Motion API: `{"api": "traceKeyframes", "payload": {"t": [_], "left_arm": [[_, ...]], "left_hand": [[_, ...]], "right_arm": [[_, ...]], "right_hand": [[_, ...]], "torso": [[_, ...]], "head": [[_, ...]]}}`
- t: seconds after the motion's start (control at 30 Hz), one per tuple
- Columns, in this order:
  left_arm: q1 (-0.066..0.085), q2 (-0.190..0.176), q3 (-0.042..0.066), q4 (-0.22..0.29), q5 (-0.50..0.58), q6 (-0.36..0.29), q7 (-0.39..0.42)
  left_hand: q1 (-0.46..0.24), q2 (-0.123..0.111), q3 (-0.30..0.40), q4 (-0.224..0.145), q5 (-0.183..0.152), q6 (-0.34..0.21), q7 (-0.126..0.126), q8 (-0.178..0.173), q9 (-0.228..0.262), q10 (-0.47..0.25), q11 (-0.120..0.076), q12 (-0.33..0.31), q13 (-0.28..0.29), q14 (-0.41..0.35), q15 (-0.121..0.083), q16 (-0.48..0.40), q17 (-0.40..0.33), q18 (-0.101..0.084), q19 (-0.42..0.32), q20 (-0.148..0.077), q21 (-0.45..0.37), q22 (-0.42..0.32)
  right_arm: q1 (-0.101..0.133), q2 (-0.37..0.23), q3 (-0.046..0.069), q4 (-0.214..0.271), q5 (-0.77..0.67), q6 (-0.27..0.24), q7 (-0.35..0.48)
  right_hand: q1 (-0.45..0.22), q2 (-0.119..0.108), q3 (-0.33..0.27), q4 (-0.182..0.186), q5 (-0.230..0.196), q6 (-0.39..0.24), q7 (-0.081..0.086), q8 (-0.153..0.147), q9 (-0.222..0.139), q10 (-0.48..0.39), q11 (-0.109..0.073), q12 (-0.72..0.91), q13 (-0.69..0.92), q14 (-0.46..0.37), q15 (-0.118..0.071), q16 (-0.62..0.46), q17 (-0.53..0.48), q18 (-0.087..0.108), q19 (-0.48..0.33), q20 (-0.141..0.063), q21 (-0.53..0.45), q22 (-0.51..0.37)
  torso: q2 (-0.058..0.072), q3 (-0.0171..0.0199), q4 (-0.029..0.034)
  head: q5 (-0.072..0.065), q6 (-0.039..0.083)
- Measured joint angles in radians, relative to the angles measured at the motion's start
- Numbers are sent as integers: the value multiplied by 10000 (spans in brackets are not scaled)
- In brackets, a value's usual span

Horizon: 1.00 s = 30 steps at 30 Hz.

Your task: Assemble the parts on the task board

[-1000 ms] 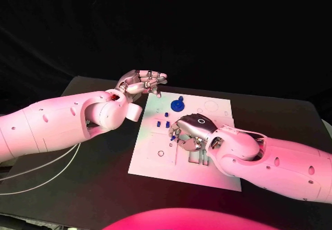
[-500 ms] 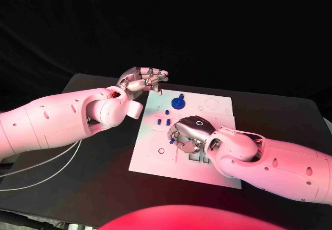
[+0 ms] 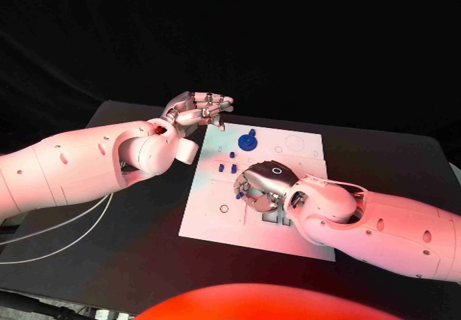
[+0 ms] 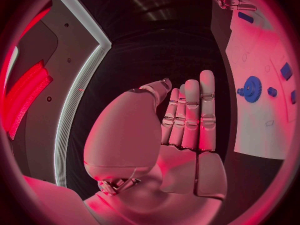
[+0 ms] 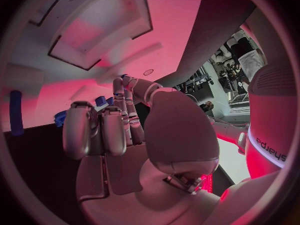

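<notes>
**Right hand above the board, left hand idle at its far corner**

Under the right hand's fingers (image 3: 252, 195), near the middle of the task board (image 3: 216, 223), a small blue part (image 3: 238, 196) shows at the fingertips. The fingers curl down toward the board there, but whether they pinch that piece or only touch it I cannot tell; the right wrist view shows them drawn together over the white surface without making the hold plain. The right hand (image 3: 267, 183) hangs low over the board's centre.

Further out on the board, a blue gear (image 3: 247, 142) sits near the far edge, with three small blue pegs (image 3: 226, 167) between it and the right hand. In the left wrist view the gear (image 4: 252, 89) lies flat on the plate.

The left hand (image 3: 197, 111) is raised just beyond the board's far left corner, over the black counter (image 3: 125, 253). Its fingers (image 4: 194, 110) lie straight and pressed side by side, holding nothing.

The parts look like small, rigid, light plastic pieces, probably smooth and prone to slipping or tipping. My judgement is that a peg is best taken by a fingertip pinch across its sides, kept upright for its socket, and the gear by its rim or its raised hub.
</notes>
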Motion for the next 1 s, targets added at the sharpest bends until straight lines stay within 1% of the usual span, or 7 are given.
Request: {"api": "traceKeyframes", "payload": {"t": [0.53,0.7,0.73,0.8,0.9,0.93,1.0], "left_arm": [[1,-21,0,12,0,15,-15],[1,-22,0,18,0,22,-19],[1,-23,0,19,0,23,-20],[1,-24,0,20,0,26,-23],[1,-29,0,24,0,30,-28],[1,-32,0,25,0,31,-29],[1,-40,0,25,0,33,-31]], "left_hand": [[0,0,0,0,0,0,0,0,0,0,0,0,-1,0,0,0,0,0,0,0,0,1],[0,0,0,0,0,0,0,0,0,0,0,35,-2,0,0,0,-5,0,0,0,0,-8],[0,0,0,0,0,0,0,0,0,1,0,35,-2,0,0,0,-12,0,0,0,0,-15],[0,0,0,0,0,0,0,0,0,1,0,35,0,0,0,0,-12,0,0,0,-19,-16],[0,0,0,0,0,0,0,0,0,1,0,35,7,0,0,0,-12,0,0,0,-39,-16],[0,0,0,0,0,0,0,0,0,1,0,36,8,0,0,0,-11,0,0,0,-39,-16],[0,0,0,0,0,0,0,0,0,1,0,35,7,0,0,0,-12,1,0,0,-39,-16]], "right_arm": [[-60,196,-6,-152,-179,62,-44],[-63,273,-7,-231,-195,110,-60],[-60,283,-5,-250,-194,114,-60],[-55,294,0,-300,-173,119,-60],[-54,282,1,-330,-127,121,-42],[-54,277,1,-332,-112,121,-33],[-54,267,2,-332,-83,119,-16]], "right_hand": [[-1,1,-28,28,-1,-11,5,20,-23,1,1,2,3,0,0,0,0,0,0,0,0,-2],[-132,2,-84,85,-52,-33,2,20,0,-11,11,-64,12,0,0,0,-37,-1,0,0,0,-2],[-138,-5,-71,98,-53,-86,18,12,1,-72,42,-68,21,0,0,0,-43,-1,0,0,0,-7],[-236,-78,0,171,-58,-469,152,-177,-36,-271,89,-155,36,0,0,0,-71,0,-6,6,0,-37],[-356,-10,-24,197,-57,-673,213,-312,-129,-421,150,-264,36,0,1,0,-86,0,-35,44,0,-40],[-399,-53,-6,215,-57,-728,264,-376,-158,-466,178,-274,36,-1,58,0,-102,1,-38,114,0,-40],[-443,-103,2,224,-93,-841,299,-406,-186,-516,225,-297,35,0,74,0,-125,1,-38,115,-18,-58]], "torso": [[8,-7,1],[7,-8,-1],[7,-9,-1],[6,-11,0],[-1,-10,-1],[-3,-10,0],[-6,-10,-1]], "head": [[7,-11],[4,-20],[3,-25],[3,-33],[3,-48],[9,-54],[12,-58]]}}
